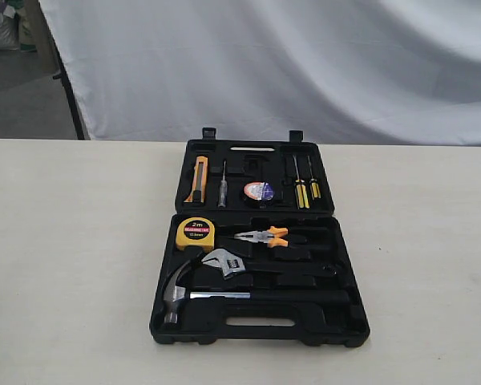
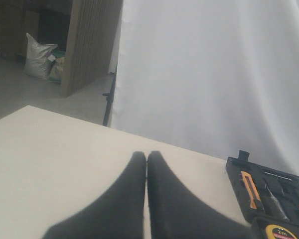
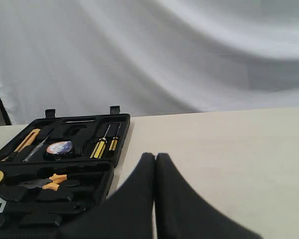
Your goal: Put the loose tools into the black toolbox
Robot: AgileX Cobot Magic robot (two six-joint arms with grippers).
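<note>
Right hand pinched; toolbox seemingly full

Exterior view high and head-on to the black toolbox, wrist views low from either side, all three sharing it

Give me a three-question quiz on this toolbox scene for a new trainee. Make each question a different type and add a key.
1. Multiple choice: where is the tape roll? A) in the far half of the black toolbox; B) in its near half, by the slot handle; C) outside it altogether.
2. True or false: the left gripper and the right gripper are both open.
3. Fill in: the adjustable wrench lies between the claw hammer and the ____ tape measure.
Key: 1 A. 2 False, both are shut. 3 yellow.
</note>
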